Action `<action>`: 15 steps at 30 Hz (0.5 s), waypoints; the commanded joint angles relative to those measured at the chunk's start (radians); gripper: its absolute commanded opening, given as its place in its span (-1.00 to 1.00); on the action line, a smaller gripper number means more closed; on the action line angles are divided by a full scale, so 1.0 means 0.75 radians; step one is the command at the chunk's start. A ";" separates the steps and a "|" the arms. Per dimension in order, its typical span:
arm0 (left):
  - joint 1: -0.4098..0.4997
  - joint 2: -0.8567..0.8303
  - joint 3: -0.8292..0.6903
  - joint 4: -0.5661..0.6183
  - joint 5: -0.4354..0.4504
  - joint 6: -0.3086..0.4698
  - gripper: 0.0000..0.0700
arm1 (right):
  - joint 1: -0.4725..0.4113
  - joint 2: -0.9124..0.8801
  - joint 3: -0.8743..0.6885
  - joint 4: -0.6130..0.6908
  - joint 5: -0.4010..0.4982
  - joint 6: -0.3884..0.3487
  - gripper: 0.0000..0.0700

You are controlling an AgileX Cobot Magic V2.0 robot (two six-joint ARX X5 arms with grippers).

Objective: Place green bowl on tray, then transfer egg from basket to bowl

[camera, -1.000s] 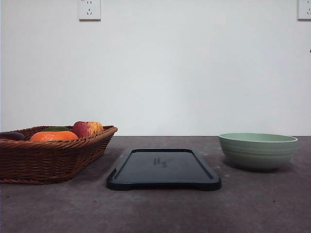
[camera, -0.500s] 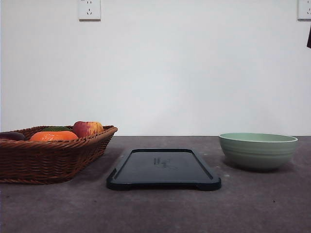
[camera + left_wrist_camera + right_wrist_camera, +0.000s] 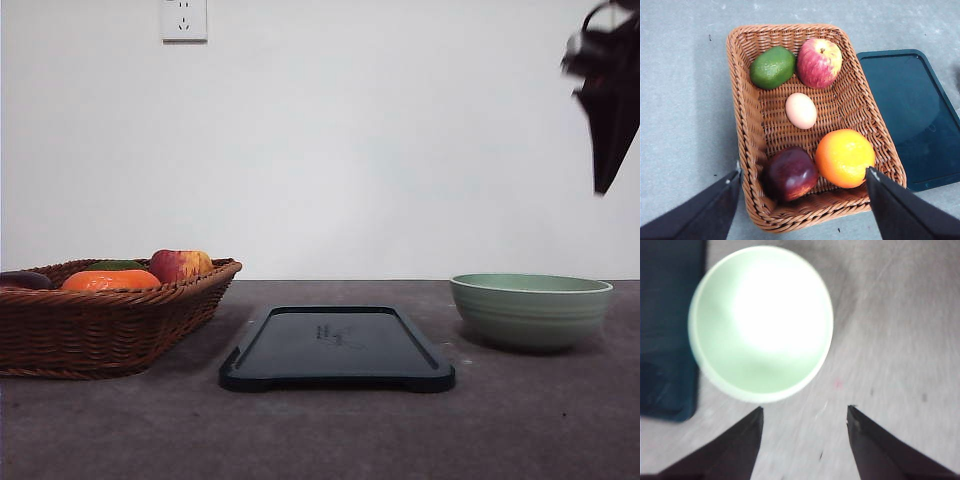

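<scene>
Right end effector (image 3: 804, 412) hovers, fingers apart, above the green bowl (image 3: 531, 309) on the tabletop beside the tray (image 3: 337, 348). Rigid, smooth, breakable ceramic: pinch its rim.

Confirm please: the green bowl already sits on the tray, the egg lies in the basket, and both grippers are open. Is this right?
Not quite. The green bowl is not on the tray; the front view shows it on the table to the tray's right. The egg lies in the basket, and the left gripper and right gripper are open.
</scene>
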 commanded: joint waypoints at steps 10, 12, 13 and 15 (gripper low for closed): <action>-0.003 0.005 0.027 0.009 0.007 0.008 0.43 | -0.002 0.224 0.028 0.180 0.006 -0.031 -0.06; -0.003 0.005 0.027 0.009 0.007 0.008 0.43 | -0.002 0.253 0.028 0.198 0.006 -0.034 -0.06; -0.003 0.005 0.027 0.009 0.007 0.008 0.43 | -0.002 0.268 0.028 0.204 0.006 -0.036 -0.07; -0.003 0.005 0.027 0.009 0.007 0.008 0.43 | -0.002 0.292 0.028 0.209 0.006 -0.039 -0.34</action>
